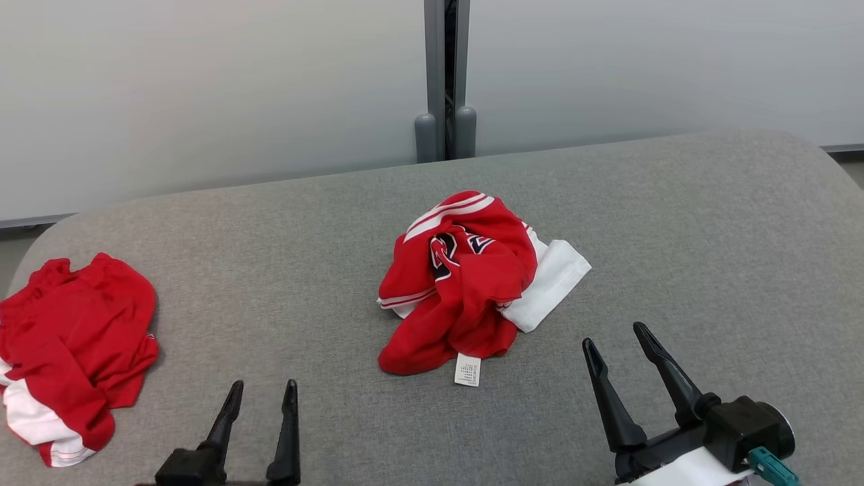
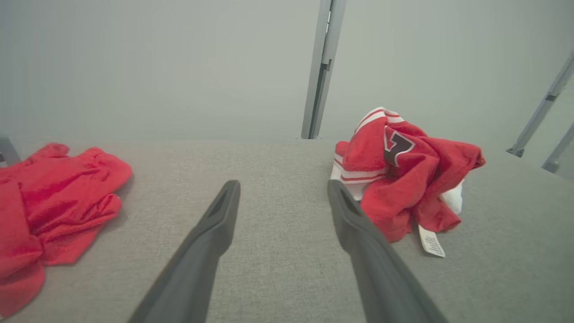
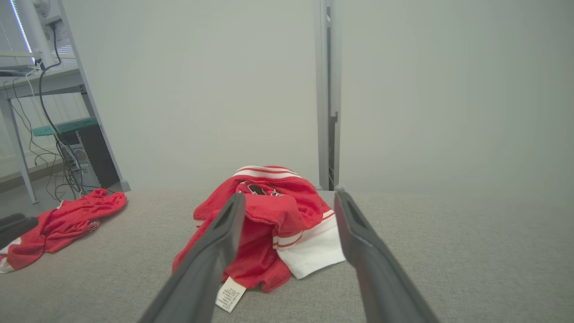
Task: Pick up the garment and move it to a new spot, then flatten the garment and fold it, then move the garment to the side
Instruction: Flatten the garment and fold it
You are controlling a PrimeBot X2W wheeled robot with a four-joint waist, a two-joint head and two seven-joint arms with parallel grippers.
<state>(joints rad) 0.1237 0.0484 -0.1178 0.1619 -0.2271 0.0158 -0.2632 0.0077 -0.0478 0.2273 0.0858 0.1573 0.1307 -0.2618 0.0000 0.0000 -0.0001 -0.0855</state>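
Red-and-white garment [image 1: 472,283] lies crumpled at the middle of the grey worktop [image 1: 675,223] — unlifted, so the first pick-up looks the step in hand. Next it calls for a reach forward and a pinch on a raised fold. Left pincer [image 1: 264,385] and right pincer [image 1: 613,335] hover low at the near edge, both spread wide and empty — the right one pointed at it
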